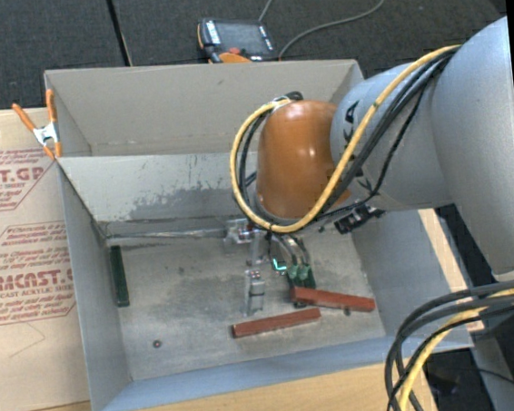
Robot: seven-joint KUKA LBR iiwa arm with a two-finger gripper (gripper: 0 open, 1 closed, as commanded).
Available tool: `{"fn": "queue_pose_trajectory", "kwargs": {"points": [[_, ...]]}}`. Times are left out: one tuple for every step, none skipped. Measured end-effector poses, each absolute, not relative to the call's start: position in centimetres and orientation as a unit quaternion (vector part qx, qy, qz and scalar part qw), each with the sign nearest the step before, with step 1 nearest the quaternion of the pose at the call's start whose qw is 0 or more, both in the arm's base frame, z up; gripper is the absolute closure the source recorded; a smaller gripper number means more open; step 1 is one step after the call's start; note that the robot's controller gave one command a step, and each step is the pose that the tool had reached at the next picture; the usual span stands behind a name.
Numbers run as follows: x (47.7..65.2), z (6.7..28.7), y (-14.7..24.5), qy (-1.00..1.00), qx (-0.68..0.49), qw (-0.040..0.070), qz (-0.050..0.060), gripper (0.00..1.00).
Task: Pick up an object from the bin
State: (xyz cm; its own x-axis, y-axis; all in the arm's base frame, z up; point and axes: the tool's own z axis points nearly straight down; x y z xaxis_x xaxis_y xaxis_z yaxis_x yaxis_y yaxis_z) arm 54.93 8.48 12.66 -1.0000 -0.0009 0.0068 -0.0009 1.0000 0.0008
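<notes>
My gripper (257, 297) hangs low over the bin floor, right of centre, below the arm's orange cover. Just to its right lies a small dark green block (299, 278), partly hidden by the gripper's body. A red-brown flat stick (276, 323) lies on the floor directly below the gripper, pointing left to right. A second red-brown stick (334, 300) lies at a slant to the right of it, its upper end next to the green block. Neither stick is touched by the gripper.
A dark green bar (118, 276) lies upright along the bin's left wall, far from the gripper. A tiny dark speck (157, 344) sits on the floor at the lower left. The arm and its cables cover the bin's right side.
</notes>
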Motion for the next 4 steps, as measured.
{"fn": "queue_pose_trajectory", "kwargs": {"points": [[48.9, 6.8, 1.7, -0.999, 0.046, 0.0, 0.0, 0.0], [48.6, 10.0, 1.2, -1.0, 0.002, -0.001, 0.0, 0.0], [49.4, 11.6, 1.1, -0.996, -0.094, 0.0, -0.001, 0.0], [48.3, 6.7, 0.0, -0.992, -0.129, 0.001, 0.0, 0.0]]}}
